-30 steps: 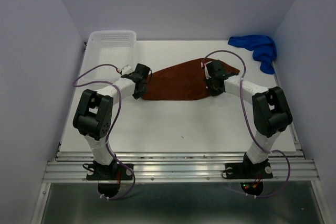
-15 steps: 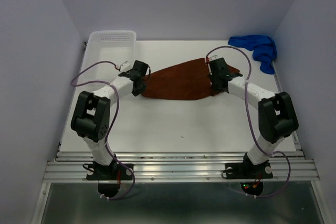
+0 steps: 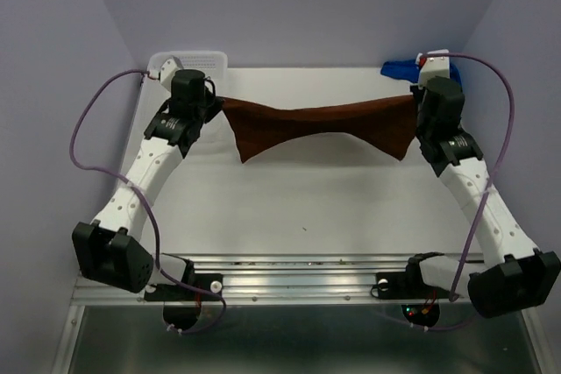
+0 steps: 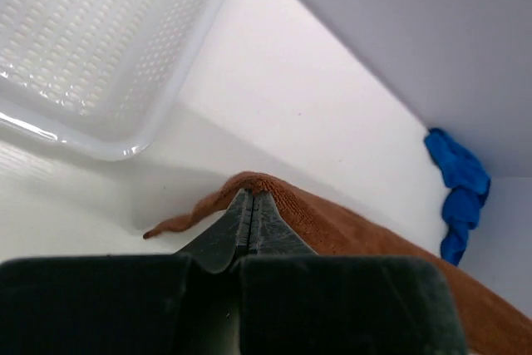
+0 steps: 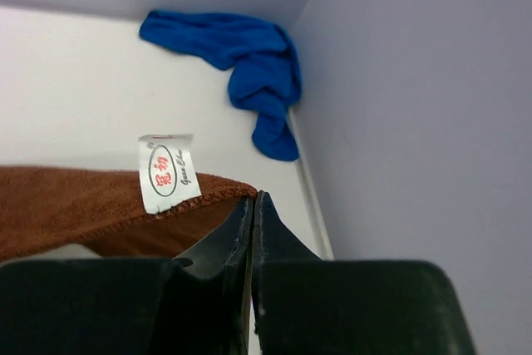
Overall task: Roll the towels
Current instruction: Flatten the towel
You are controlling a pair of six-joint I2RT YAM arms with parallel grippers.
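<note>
Above the white desk (image 3: 307,208) the rust-brown towel (image 3: 316,124) hangs stretched between my left gripper (image 3: 217,102) and right gripper (image 3: 414,101), each clamped on a corner. Soft and light, it sags; corners seem the right hold. Far right, the blue towel (image 3: 399,68) lies bunched.

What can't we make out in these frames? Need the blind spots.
- Top view: blue towel mostly hidden behind the right gripper and wrist.
- Top view: white basket, near part covered by the left gripper.
- Top view: cannot tell whether the brown towel's hanging corners touch the table.
- Left wrist: basket cut off by top and left edges.
- Right wrist: print on the towel's label too small to read.
</note>
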